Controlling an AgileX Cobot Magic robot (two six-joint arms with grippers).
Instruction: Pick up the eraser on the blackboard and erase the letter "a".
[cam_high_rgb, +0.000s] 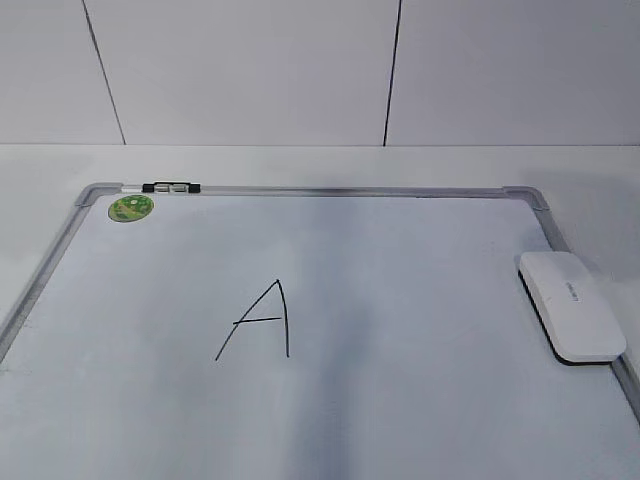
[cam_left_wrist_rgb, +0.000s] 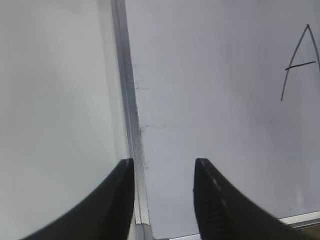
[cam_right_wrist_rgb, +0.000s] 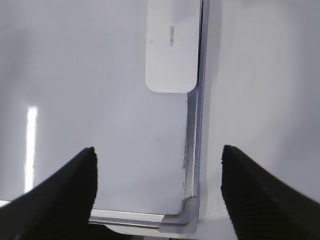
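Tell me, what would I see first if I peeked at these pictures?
First, a big black letter A drawn in the middle of the white board. Next, the white eraser lying at the board's right edge, against the grey frame. A round green sticker sits in the far left corner.

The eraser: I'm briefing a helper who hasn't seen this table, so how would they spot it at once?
Find the big white blackboard with its grey metal frame. Follow its right edge: the eraser lies there against the frame. It is a white oblong block with rounded corners, small grey lettering on top and a dark underside, the only loose thing on the board.
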